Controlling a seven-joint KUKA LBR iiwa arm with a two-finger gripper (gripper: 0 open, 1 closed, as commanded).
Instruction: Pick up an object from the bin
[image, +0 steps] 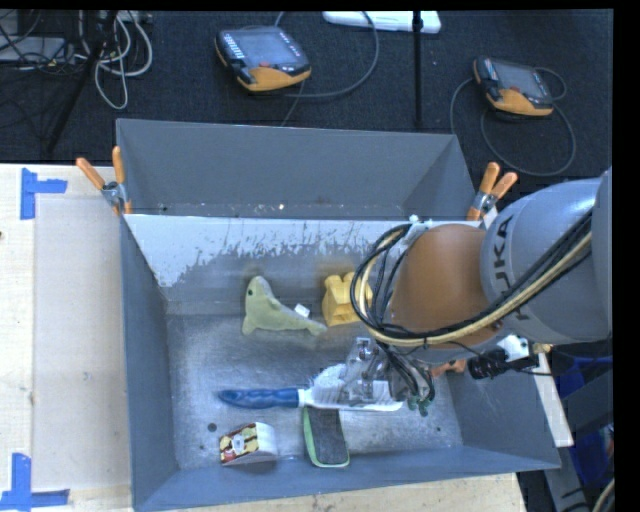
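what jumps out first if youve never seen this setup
The arm's big orange cover looms over the right side of the grey bin, with the gripper down at the white head of a blue-handled brush on the floor. Behind, a green plush toy and a yellow thing lie near the back wall.

we see bare floor (185, 370) left of the blue brush (262, 397) and between it and the green toy (268, 310) above; just below it sit a small box (247, 442) and perhaps a sponge (326, 437).
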